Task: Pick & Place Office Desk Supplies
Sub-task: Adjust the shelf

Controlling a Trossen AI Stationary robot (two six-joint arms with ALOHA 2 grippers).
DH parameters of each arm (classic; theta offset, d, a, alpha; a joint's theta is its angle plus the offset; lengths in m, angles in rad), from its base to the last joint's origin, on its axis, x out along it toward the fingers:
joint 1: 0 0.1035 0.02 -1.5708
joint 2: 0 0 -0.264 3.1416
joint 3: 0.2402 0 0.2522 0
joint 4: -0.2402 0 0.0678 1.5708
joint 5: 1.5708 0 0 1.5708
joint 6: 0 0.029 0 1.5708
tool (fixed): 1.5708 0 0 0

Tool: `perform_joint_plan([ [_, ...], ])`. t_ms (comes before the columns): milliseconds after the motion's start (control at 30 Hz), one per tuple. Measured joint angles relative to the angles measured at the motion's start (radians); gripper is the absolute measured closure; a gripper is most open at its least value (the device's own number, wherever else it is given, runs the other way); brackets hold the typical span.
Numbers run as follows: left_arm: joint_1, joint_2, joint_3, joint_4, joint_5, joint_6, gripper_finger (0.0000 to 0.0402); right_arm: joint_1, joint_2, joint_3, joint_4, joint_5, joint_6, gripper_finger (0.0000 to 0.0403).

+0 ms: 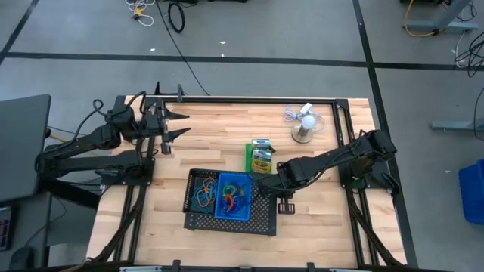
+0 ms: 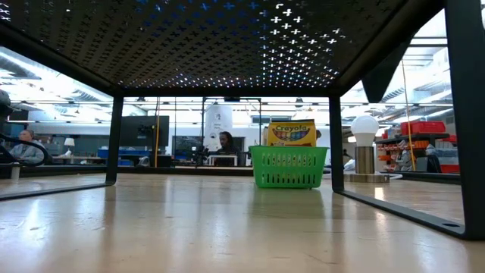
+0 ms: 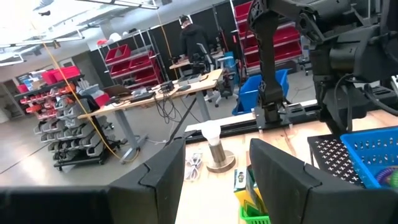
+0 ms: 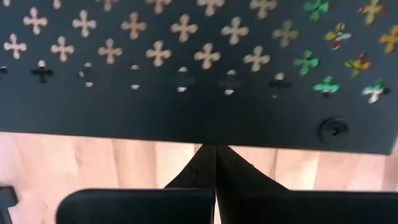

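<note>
A green bin (image 1: 260, 159) holding a yellow crayon box (image 2: 292, 133) stands on the table, just beyond a flat black mesh tray (image 1: 261, 219). On the tray sit a blue bin (image 1: 236, 187) and a black bin (image 1: 200, 181), each with coloured rubber bands (image 1: 203, 198) inside. My right gripper (image 4: 215, 163) is shut and empty. It points down at the tray's right rim (image 4: 186, 124), beside the blue bin. My left gripper (image 3: 217, 180) is open with nothing between its fingers. It is held level, high over the table's far left corner, and points toward the lamp. My right gripper's shut fingertips (image 4: 205, 168) come from above to the outer edge of the tray's right rim, over bare table. Whether they touch the rim I cannot tell.
A lamp with a white bulb and a round silver base stands at the far right, with a clear loop lying beside it. The tray is raised on legs (image 2: 336, 144). Bare wood lies left of the tray and along the near edge.
</note>
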Motion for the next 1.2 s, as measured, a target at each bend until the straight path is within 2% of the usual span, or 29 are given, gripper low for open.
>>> perform_joint_plan([
  [800, 0.000, -0.001, 0.000, -0.033, -0.019, 0.003, 0.0214, -0.043, 0.000, 0.002, 0.179, -0.016, -0.110, 0.0403],
  [1200, 0.000, -0.001, 0.000, -0.032, -0.019, 0.014, 0.0214, -0.092, 0.000, 0.002, 0.369, -0.014, -0.241, 0.0403],
])
